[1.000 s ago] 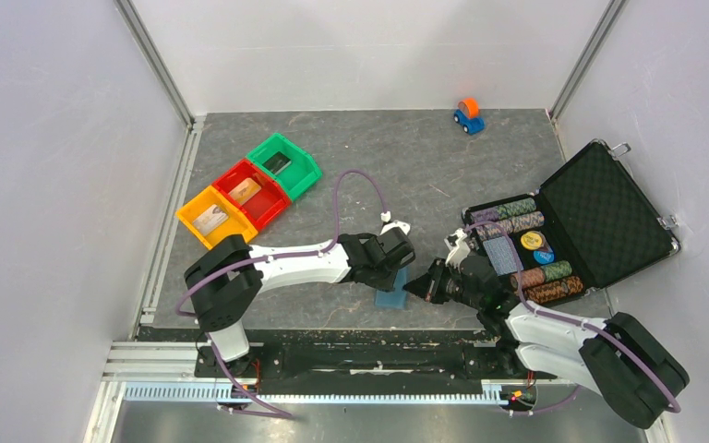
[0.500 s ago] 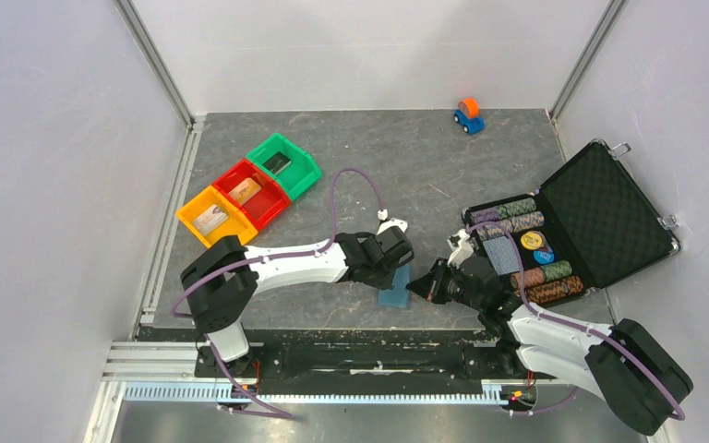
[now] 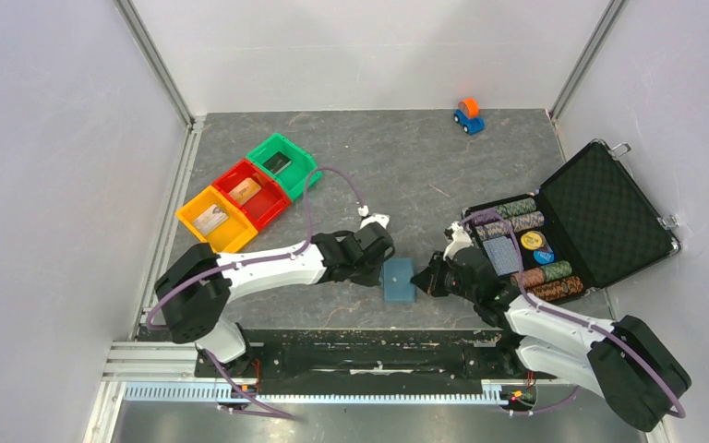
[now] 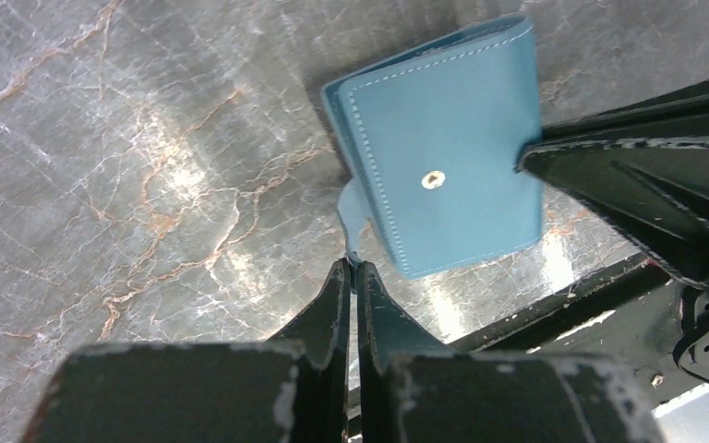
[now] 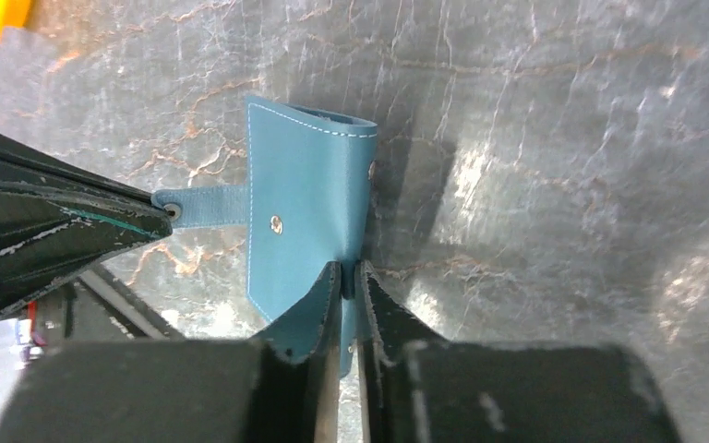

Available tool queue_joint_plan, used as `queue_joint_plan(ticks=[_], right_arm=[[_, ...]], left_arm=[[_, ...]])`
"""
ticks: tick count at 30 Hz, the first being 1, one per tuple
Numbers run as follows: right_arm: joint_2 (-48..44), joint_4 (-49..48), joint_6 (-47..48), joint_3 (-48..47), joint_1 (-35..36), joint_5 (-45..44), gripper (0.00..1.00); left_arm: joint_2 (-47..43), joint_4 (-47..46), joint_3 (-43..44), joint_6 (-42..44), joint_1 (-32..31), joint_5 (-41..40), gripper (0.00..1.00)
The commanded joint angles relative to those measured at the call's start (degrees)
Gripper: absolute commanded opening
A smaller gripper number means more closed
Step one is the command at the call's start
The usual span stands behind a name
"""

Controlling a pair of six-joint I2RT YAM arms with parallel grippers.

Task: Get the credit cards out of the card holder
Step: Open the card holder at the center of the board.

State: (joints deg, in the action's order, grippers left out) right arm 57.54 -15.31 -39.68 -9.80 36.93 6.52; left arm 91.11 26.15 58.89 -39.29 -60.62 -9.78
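The left gripper (image 4: 352, 269) squeezes tight on the strap (image 4: 350, 208) of the blue card holder (image 4: 443, 138). The right gripper (image 5: 343, 274) pinches its other edge.

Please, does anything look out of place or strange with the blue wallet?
Only the card holder: its snap strap is undone and held out sideways by the left gripper, while the right gripper pinches one edge.

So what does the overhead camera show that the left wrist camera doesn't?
Only overhead: the coloured bins, the toy car and the open black case. Only the left wrist: the card holder's strap pinched in the left gripper. Both: the folded blue card holder, with the right gripper clamped on its opposite edge.
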Motion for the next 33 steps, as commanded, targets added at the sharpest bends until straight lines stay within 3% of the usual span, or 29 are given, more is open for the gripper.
queue_joint_plan(ticks=[1, 4, 11, 14, 24, 33], right_arm=[[0.57, 6.37, 6.04, -5.81, -0.01, -4.85, 0.19], [0.19, 9.66, 6.29, -7.84, 0.07, -6.04, 0.39], [1.36, 14.70, 4.73, -11.18, 3.79, -10.81, 0.64], [3.22, 15.22, 4.07, -13.14, 7.51, -13.99, 0.82], [11.98, 20.14, 2.30, -19.59, 19.46, -24.57, 0.92], [17.13, 20.64, 0.50, -21.68, 24.46, -29.47, 0.97]], left_arm=[[-4.22, -6.64, -5.42, -4.24, 3.34, 5.07, 0.02], [-6.58, -13.06, -10.01, -5.74, 5.18, 8.99, 0.02], [-7.33, -21.61, -15.91, -7.49, 8.44, 16.23, 0.02], [-7.55, -23.15, -17.29, -7.41, 8.96, 17.24, 0.02], [-8.69, -23.02, -19.57, -7.08, 9.73, 17.56, 0.02], [-10.12, -22.30, -20.48, -6.94, 9.73, 16.64, 0.02]])
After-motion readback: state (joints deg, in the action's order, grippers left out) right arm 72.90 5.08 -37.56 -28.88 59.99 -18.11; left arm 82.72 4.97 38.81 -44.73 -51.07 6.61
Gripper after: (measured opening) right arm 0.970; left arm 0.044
